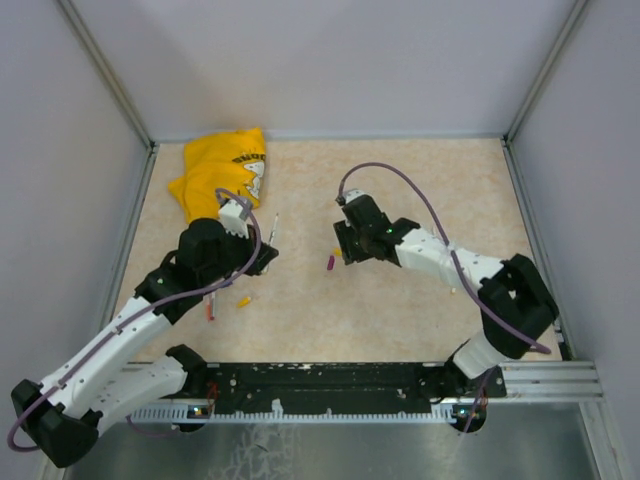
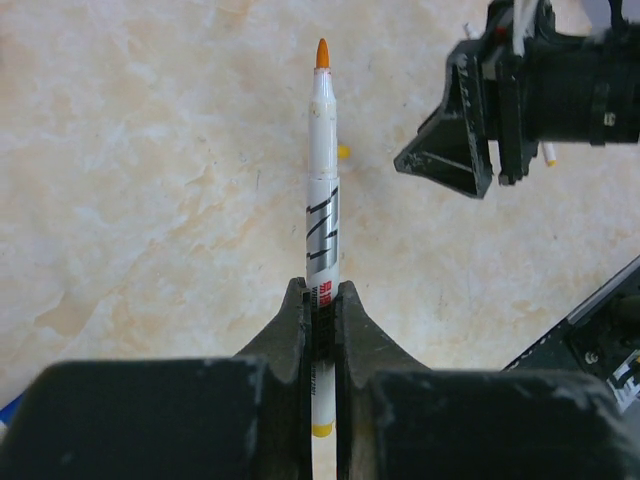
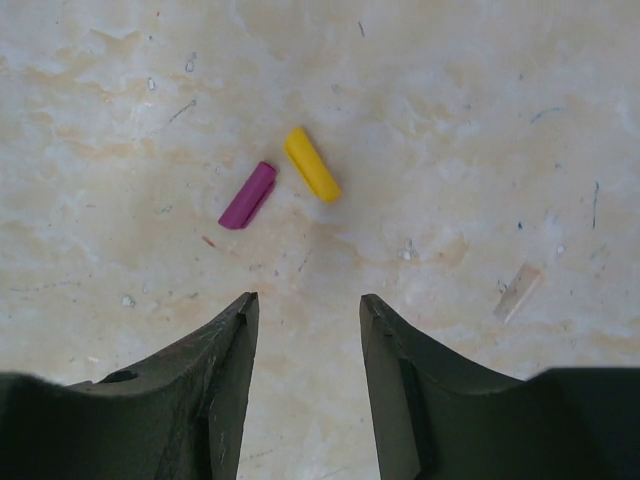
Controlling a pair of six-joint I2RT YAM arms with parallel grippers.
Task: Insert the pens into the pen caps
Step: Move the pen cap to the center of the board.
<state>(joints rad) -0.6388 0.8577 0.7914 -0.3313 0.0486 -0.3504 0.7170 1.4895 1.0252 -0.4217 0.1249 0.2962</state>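
Pens first: we count at least three in the overhead view. One white pen is clamped between the closed fingers of the left gripper. Its orange tip points away from the fingers, out over the table, and its rear end shows behind them. Two others, one of them orange-red, lie on the table beside the left arm.

We count three caps from above, and each lies loose on the table with no pen in it. A purple cap and a yellow cap lie just beside each other, their upper ends nearly meeting. They sit ahead of the right gripper, whose jaws stand apart and hold nothing. A third, an orange-yellow cap, lies near the orange-red pen.

Only the right wrist view shows the two caps' shape and angle clearly; from above they are specks. Only the left wrist view shows the print on the white pen's barrel and its tip colour. Only the overhead view shows the yellow cloth, crumpled at the far left corner, well apart from the caps.
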